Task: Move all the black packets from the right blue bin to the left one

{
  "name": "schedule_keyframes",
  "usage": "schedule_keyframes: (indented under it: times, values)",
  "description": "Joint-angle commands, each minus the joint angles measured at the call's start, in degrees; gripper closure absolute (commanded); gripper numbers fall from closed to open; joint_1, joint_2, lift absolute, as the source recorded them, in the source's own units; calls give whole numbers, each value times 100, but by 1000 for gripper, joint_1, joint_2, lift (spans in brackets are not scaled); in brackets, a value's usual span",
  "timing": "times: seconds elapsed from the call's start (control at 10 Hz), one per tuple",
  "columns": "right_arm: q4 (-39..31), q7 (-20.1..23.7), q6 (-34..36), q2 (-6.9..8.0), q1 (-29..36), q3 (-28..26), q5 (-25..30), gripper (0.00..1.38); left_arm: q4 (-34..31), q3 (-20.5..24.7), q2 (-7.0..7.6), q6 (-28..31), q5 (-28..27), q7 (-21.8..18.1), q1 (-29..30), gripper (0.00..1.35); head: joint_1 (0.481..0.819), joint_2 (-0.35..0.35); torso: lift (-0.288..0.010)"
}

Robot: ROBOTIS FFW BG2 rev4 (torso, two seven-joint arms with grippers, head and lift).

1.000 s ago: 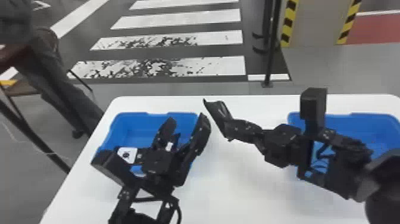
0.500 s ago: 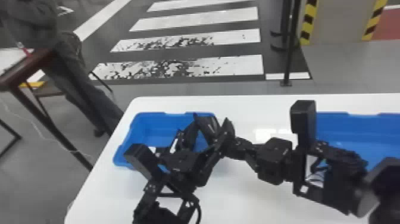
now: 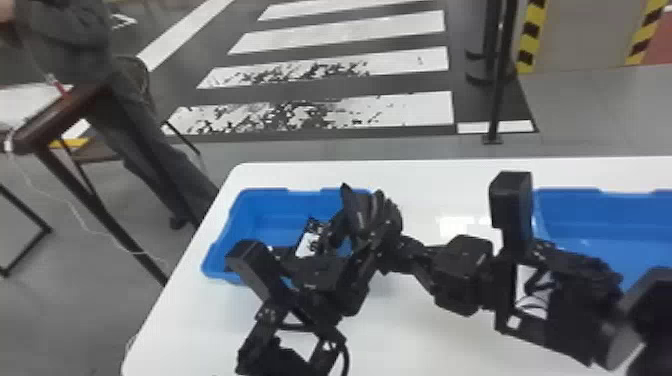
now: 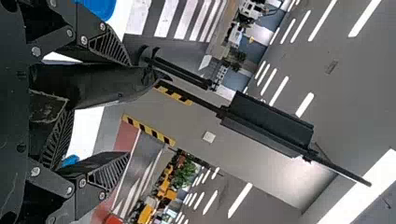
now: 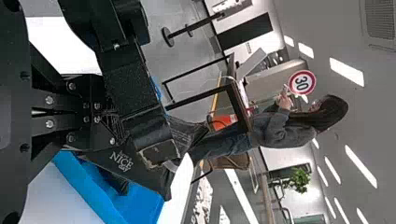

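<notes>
In the head view, my left gripper [image 3: 377,232] and right gripper [image 3: 356,212] meet over the right side of the left blue bin [image 3: 260,200]. My left gripper [image 4: 127,108] stands open in its wrist view, a black packet [image 4: 100,84] between its spread fingers. The same black packet [image 5: 120,161], with white lettering, is pinched by my right gripper [image 5: 114,116]; the left gripper's finger crosses in front of it, partly hiding the hold. The right blue bin [image 3: 600,202] is partly behind the right arm, so its contents are partly hidden.
Both bins stand on a white table [image 3: 440,340], whose left edge slopes toward the front. The two arms are very close together between the bins. Beyond the table is a black post [image 3: 500,90]; a dark side table [image 3: 65,115] stands at left.
The head view has turned a little left. My right gripper has come leftward with the black packet, up against the left gripper; a clear gap was between them before.
</notes>
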Motion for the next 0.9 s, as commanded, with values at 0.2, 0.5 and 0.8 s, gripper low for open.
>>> schedule_keyframes:
  times: [0.2,0.5,0.8]
  values:
    - [25,0,-106,0,-38,59,-44,1162,-560,39,-2,413,-496,377,170,1174,695,282,-140]
    - [82,-8,-148,9,-52,59,-55,1162,-560,28,-11,-108,-348,606,325,1202,695,301,-140]
    - [222,0,-331,35,-52,47,-124,1111,-560,16,-2,-558,-314,773,353,1202,695,318,-140]
